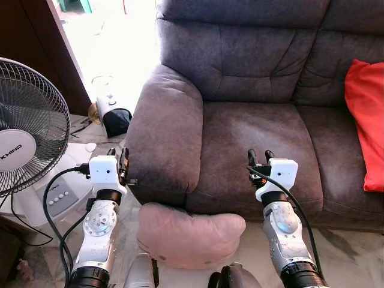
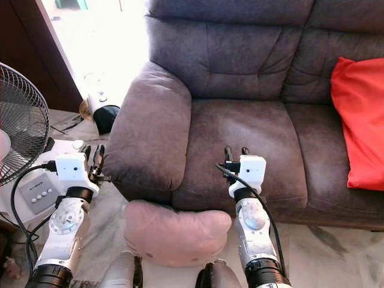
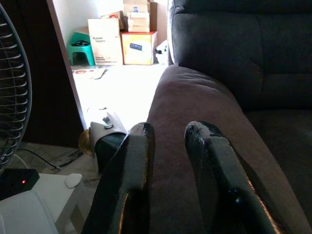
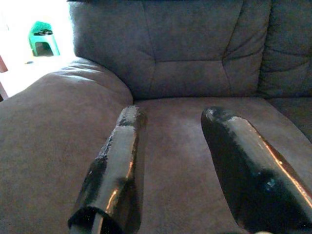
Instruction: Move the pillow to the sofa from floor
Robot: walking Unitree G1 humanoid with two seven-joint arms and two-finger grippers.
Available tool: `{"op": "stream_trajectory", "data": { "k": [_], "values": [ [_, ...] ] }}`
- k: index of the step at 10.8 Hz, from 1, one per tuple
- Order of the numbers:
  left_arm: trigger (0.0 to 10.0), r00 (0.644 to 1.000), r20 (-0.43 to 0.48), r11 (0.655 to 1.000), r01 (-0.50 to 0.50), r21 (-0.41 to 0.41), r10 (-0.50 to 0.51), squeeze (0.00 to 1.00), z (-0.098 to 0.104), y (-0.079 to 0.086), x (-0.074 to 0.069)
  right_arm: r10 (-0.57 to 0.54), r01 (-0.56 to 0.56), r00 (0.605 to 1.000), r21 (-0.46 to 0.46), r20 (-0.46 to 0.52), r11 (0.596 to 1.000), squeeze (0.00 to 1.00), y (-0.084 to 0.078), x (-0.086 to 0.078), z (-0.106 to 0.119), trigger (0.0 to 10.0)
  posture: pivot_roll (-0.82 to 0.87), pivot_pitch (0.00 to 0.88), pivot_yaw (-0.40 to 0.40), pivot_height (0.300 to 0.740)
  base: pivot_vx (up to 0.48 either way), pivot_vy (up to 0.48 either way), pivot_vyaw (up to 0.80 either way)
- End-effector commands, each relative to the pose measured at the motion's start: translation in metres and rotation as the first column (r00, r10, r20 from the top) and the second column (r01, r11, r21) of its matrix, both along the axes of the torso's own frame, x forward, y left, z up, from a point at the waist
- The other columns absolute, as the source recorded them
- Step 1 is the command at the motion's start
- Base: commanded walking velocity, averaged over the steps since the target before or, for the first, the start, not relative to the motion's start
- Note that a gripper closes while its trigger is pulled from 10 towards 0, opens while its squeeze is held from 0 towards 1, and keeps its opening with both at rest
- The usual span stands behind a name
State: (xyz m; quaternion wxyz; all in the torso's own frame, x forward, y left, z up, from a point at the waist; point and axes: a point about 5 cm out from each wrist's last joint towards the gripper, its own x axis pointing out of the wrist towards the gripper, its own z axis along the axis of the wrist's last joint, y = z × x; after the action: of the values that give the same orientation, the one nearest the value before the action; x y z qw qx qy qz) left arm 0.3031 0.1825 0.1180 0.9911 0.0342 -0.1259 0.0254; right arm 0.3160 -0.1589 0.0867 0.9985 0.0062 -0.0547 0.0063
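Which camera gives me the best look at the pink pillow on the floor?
The left eye view: the pink pillow lies whole against the sofa front, between both arms. The right eye view shows it similarly. The wrist views look over the sofa instead.

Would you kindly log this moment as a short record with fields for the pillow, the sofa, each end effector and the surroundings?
pillow: pink pillow on the floor against the sofa front, between the arms
sofa: grey sofa, seat bare; red cushion at its right end
left end effector: open, beside the armrest, holding nothing
right end effector: open, over the seat's front edge, holding nothing
surroundings: fan at the left
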Motion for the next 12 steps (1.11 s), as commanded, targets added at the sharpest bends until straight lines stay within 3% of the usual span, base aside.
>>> {"op": "stream_trajectory", "data": {
  "k": [1, 2, 6, 12],
  "values": [
    [10.0, 1.000, -0.027, 1.000, 0.011, 0.017, -0.011, 0.00, -0.0039, -0.0012, 0.0005, -0.001, 0.001, 1.000, 0.000, -0.014, 1.000, 0.00, -0.0003, -0.0017, -0.0038, 10.0, 0.15, 0.148, -0.027, 0.666, 0.000, 0.000, 0.00],
    [10.0, 1.000, -0.025, 1.000, 0.010, 0.017, -0.010, 0.00, -0.0034, -0.0011, 0.0006, 0.000, 0.000, 1.000, 0.005, -0.020, 1.000, 0.00, -0.0003, -0.0014, -0.0041, 10.0, 0.15, 0.152, -0.028, 0.666, 0.000, 0.000, 0.00],
    [10.0, 1.000, -0.028, 1.000, 0.006, 0.017, -0.005, 0.00, -0.0041, -0.0006, 0.0001, 0.003, -0.003, 1.000, 0.002, -0.028, 1.000, 0.00, -0.0001, -0.0013, -0.0049, 10.0, 0.15, 0.158, -0.031, 0.598, 0.000, 0.000, 0.00],
    [10.0, 0.999, -0.032, 1.000, 0.004, 0.022, -0.003, 0.00, -0.0042, 0.0004, 0.0005, -0.002, 0.002, 1.000, 0.002, -0.029, 1.000, 0.00, -0.0011, -0.0021, -0.0060, 10.0, 0.15, 0.162, -0.031, 0.598, 0.000, 0.000, 0.00]
  ]
}}
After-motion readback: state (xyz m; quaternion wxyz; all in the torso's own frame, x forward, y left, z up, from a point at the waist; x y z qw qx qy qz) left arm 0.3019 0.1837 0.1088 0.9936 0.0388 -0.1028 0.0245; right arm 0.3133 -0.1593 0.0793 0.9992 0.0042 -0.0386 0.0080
